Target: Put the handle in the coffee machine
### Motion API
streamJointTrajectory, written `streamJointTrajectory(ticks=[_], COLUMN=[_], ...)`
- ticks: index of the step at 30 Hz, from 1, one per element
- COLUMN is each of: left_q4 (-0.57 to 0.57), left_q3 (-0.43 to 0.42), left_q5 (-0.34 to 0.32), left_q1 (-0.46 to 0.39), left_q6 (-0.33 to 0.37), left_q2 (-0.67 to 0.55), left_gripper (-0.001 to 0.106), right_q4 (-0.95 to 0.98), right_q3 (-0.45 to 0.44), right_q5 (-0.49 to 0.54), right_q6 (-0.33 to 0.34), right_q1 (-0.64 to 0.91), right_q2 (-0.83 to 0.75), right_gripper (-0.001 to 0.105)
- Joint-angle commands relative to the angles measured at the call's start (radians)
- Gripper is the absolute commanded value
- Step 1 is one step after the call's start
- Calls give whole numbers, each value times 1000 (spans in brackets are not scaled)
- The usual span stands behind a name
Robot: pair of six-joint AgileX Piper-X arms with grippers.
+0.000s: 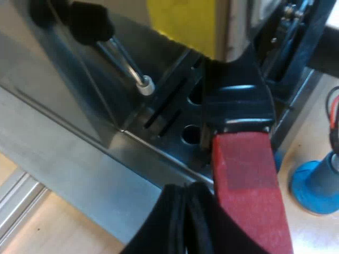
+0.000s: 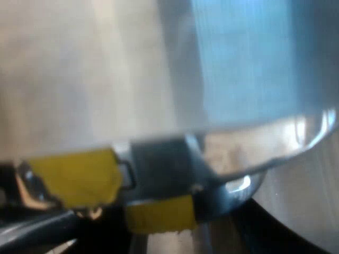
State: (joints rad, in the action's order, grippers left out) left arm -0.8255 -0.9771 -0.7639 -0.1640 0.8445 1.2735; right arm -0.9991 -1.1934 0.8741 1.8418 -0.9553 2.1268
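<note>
The holder's dark handle (image 1: 238,100) juts out from under the espresso machine's (image 1: 63,95) front, over the drip tray (image 1: 175,121), with its red end (image 1: 249,180) toward me. My left gripper (image 1: 188,222) is shut, its black fingers together and right beside the red end, seemingly touching its side. My right gripper (image 2: 159,241) is very close under the machine's round metal head (image 2: 238,174), where yellow tape patches (image 2: 74,177) sit by the metal holder.
A steam wand (image 1: 127,66) with a black knob (image 1: 87,24) slants down over the slotted drip tray. A blue tamper (image 1: 318,185) stands on the wooden table beside the machine. Yellow tape (image 1: 183,21) marks the machine's head above the handle.
</note>
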Motion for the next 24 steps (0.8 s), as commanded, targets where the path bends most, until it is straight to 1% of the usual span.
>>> streamJointTrajectory(ticks=[1,6,8,11,14,19,21,22,23,24], left_q4=[-63,-98,-99,-117,-159,-174,-174,-164,-149,-140], left_q3=[-6,-6,-6,-6,-6,-2,-2,-2,3,6], left_q5=[-35,-33,-32,7,2,3,33,90,132,148], left_q1=[30,95,103,146,149,149,149,149,149,149], left_q6=[-19,-19,-19,-12,-14,-14,2,42,74,82], left_q2=[-9,-9,-9,-9,-9,-9,-9,-9,-9,-12], left_gripper=[1,1,1,1,1,1,0,0,0,0], right_q4=[-73,-73,-73,-73,-73,-66,-63,-54,-36,-24], right_q3=[-26,-26,-26,-26,-26,-26,-26,-26,-26,-26], right_q5=[-3,-3,-3,-3,-3,-3,-3,-3,-3,-3], right_q6=[-5,-5,-5,-5,-5,4,5,5,5,5], right_q1=[7,7,7,7,7,7,4,1,-3,-4], right_q2=[-34,-34,-34,-34,-34,-34,-34,-34,-34,-36], right_gripper=[31,31,31,31,31,31,31,31,31,31])
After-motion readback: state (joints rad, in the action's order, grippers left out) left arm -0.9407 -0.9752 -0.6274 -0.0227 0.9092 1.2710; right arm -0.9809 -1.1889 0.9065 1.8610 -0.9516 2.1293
